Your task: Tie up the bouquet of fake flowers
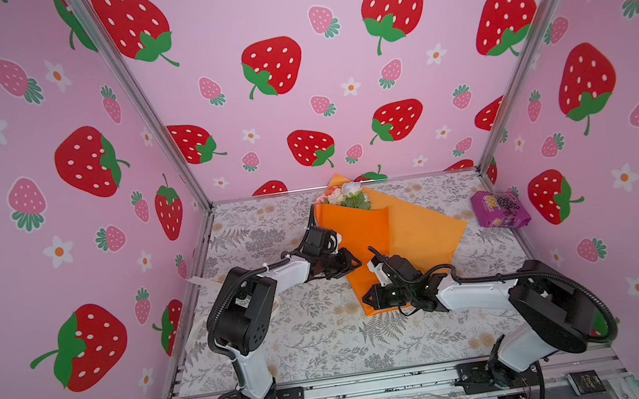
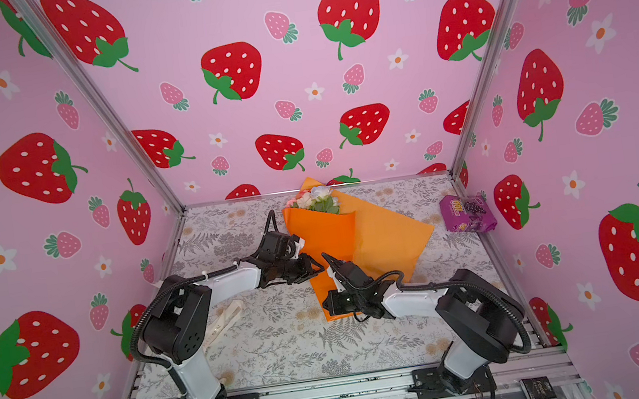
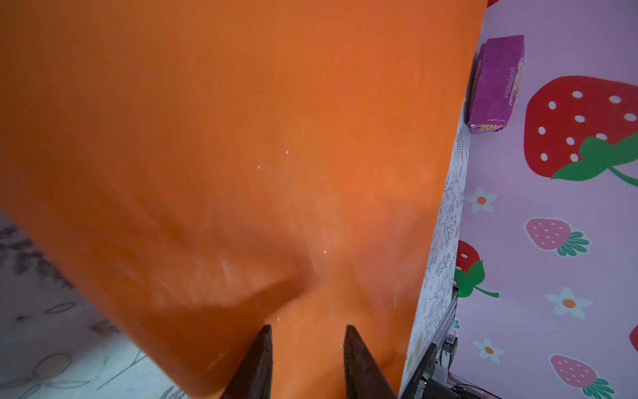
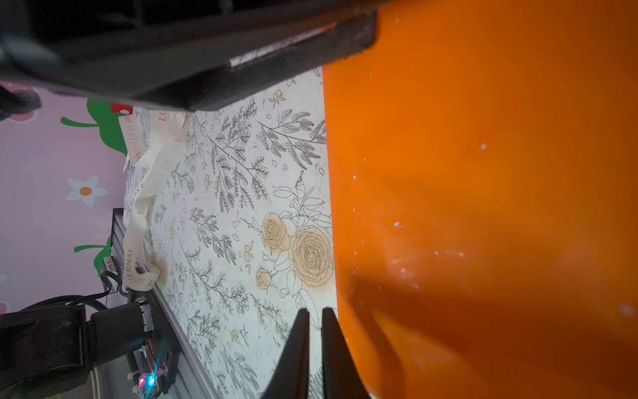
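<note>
Now the bouquet [image 1: 360, 237] lies before parted left jaws, beside closed right jaws.

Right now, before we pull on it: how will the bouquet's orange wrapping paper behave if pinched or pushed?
Probably floppy and light: the orange wrapping paper spreads as a thin loose flap. Likely to crumple rather than carry a push: creases run toward the left gripper. Possibly slippery, given its sheen in the wrist views.

Purple snack packet [image 1: 499, 209] lies far right on the floral mat [image 1: 327, 333]; cream ribbon [image 4: 155, 169] (printed lettering) far left.
</note>
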{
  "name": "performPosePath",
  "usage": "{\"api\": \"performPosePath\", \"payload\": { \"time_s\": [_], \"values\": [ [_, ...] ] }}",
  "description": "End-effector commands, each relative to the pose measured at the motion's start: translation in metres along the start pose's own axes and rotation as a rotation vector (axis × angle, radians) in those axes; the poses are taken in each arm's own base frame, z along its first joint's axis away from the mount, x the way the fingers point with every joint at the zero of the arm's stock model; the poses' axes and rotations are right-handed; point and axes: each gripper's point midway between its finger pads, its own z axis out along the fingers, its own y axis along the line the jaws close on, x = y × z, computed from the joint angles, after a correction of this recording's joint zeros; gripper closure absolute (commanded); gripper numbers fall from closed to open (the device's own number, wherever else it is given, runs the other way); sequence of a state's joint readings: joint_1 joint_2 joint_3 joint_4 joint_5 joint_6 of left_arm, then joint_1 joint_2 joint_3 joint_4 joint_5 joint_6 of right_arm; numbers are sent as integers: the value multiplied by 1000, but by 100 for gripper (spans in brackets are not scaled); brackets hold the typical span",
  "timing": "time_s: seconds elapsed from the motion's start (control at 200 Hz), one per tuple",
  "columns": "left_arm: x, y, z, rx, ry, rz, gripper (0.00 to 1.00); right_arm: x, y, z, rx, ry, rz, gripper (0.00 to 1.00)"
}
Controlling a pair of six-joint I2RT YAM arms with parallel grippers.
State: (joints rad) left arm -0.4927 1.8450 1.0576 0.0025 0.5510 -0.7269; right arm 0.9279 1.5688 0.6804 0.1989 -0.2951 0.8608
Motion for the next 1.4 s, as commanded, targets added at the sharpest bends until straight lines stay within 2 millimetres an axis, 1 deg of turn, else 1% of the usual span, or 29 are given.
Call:
{"api": "performPosePath", "payload": {
  "time_s": [0.0, 0.07, 0.195, 0.36, 0.435, 0.48, 0.515, 0.58, 0.63, 0.84, 0.875, 0.931, 1.046, 1.121, 1.181, 1.266, 1.326, 1.361, 1.396],
  "values": [
    [1, 1, 2, 15, 8, -12, 64, 22, -16, 5, 73, 91, -2, 88],
    [1, -1, 1, 17, 6, -8, 64, 29, -23, 4, 93, 108, 2, 88],
    [0, -2, 0, 19, 4, -4, 64, 40, -42, -1, 175, 129, 19, 90],
    [1, -1, 1, 16, 7, -3, 64, 47, -49, -4, 196, 141, 40, 91],
    [2, 0, 2, 14, 10, -5, 64, 51, -58, -6, 234, 146, 52, 91],
    [2, 0, 2, 14, 11, -5, 64, 55, -58, -7, 223, 151, 65, 91],
    [3, 1, 2, 13, 12, -6, 64, 57, -54, -7, 193, 150, 73, 90],
    [3, 2, 2, 8, 8, -6, 64, 49, -42, -9, 141, 121, 70, 89],
    [3, 3, 2, 8, 10, -7, 64, 39, -29, -12, 104, 99, 61, 88],
    [3, 5, 5, 5, 16, -9, 64, -14, 13, -34, 11, -46, 25, 86],
    [3, 5, 5, 5, 15, -10, 64, -20, 18, -35, 6, -63, 17, 86],
    [3, 4, 5, 9, 13, -8, 64, -25, 21, -33, 1, -66, 16, 86],
    [2, 2, 3, 11, 8, -4, 64, -26, 10, -17, 63, -31, 27, 85],
    [2, 2, 4, 15, 11, -6, 64, -28, 0, -7, 104, -26, 44, 84],
    [2, 1, 3, 17, 11, -6, 64, -25, -10, 0, 130, -7, 56, 85],
    [2, 0, 2, 18, 6, -4, 64, -13, -26, 6, 166, 30, 70, 86],
    [1, -2, 0, 20, 5, 3, 64, -3, -38, 5, 194, 37, 85, 87],
    [1, -2, 0, 18, 5, 7, 64, 5, -46, 3, 205, 38, 100, 87],
    [0, -3, -1, 17, 2, 12, 63, 9, -50, 1, 202, 32, 108, 88]
  ]
}}
